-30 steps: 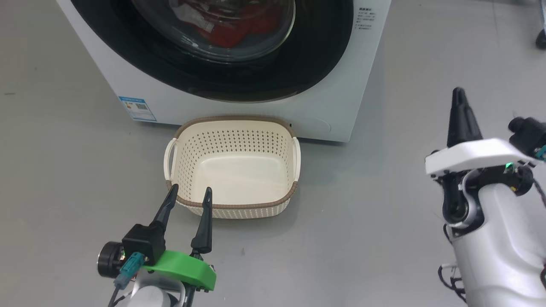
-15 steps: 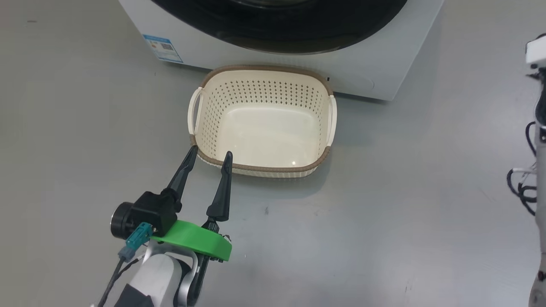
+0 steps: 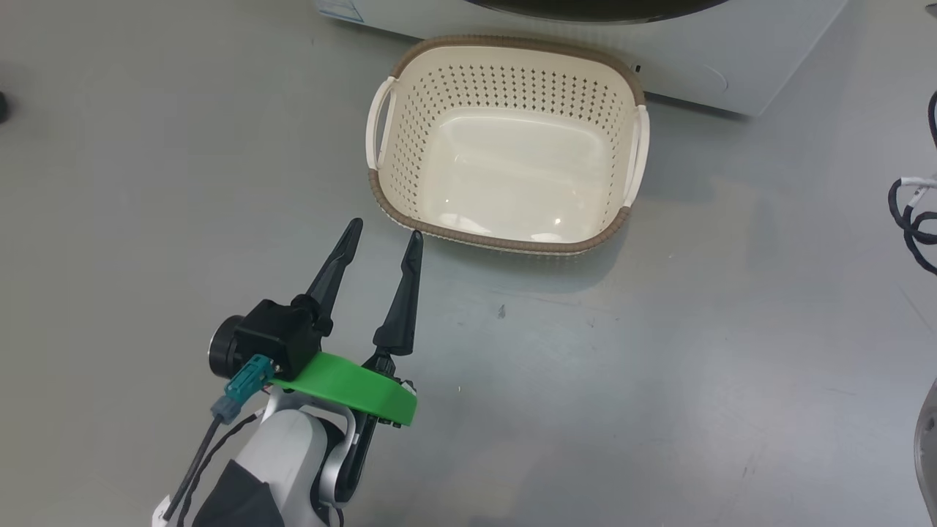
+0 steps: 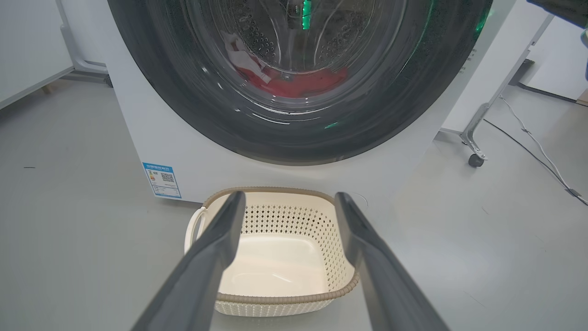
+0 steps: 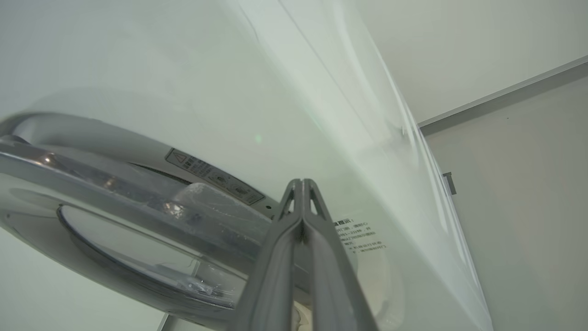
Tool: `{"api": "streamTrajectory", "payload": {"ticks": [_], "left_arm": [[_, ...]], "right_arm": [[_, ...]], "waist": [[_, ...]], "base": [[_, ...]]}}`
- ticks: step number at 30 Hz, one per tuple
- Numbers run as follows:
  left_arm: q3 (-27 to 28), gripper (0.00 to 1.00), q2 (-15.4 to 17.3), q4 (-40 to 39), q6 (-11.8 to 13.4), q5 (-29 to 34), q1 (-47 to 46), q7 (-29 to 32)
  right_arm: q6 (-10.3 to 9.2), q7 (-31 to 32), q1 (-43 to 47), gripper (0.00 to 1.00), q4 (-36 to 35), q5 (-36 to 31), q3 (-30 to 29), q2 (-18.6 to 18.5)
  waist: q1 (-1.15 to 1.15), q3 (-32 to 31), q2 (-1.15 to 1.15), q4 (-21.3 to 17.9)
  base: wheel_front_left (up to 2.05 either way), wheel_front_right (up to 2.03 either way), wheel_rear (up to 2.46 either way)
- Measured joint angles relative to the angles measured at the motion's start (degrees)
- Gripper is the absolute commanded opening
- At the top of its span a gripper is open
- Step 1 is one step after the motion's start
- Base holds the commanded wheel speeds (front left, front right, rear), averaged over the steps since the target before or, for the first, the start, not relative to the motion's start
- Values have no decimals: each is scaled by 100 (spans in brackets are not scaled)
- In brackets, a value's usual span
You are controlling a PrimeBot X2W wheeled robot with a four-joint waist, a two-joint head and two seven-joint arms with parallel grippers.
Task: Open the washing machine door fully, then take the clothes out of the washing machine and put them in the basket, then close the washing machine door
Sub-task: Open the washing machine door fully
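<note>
The washing machine (image 4: 138,151) stands white ahead, and its door (image 4: 183,105) with the wide black rim looks shut. Red clothes (image 4: 294,85) lie behind the glass. The cream basket (image 3: 512,50) sits empty on the floor against the machine's foot. My left gripper (image 3: 386,230) hangs open just short of the basket's near left corner, nothing between its fingers. In the left wrist view the left gripper (image 4: 289,197) frames the basket (image 4: 275,299). My right gripper (image 5: 302,184) is shut and empty. Its tip is close to the door's (image 5: 115,184) silver edge; contact cannot be told.
Grey floor spreads around the basket. A blue label (image 4: 161,179) sits low on the machine's left. A white panel on a castor (image 4: 475,158) stands to the machine's right, with a cable (image 4: 533,142) on the floor. My right arm's black cables (image 3: 911,216) hang at the head view's right edge.
The head camera has tilted down, so the door slid off the top of its picture and the basket rose in it. The right gripper has left that picture. The left gripper stays open.
</note>
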Motion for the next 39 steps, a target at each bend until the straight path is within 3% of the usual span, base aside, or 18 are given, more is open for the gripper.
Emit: {"api": "streamTrajectory", "payload": {"ticks": [14,39], "left_arm": [[-60,100,-9,9,59,-19,-139,0],[-96,100,-20,27,154,-59,-159,0]], "right_arm": [[58,687,-662,0,485,602,-108,48],[200,1502,-1093,0,1018,1796,-575,260]], "waist": [[0,283,0,413],[0,253,0,351]], "base": [[0,0,0],[0,0,0]]}}
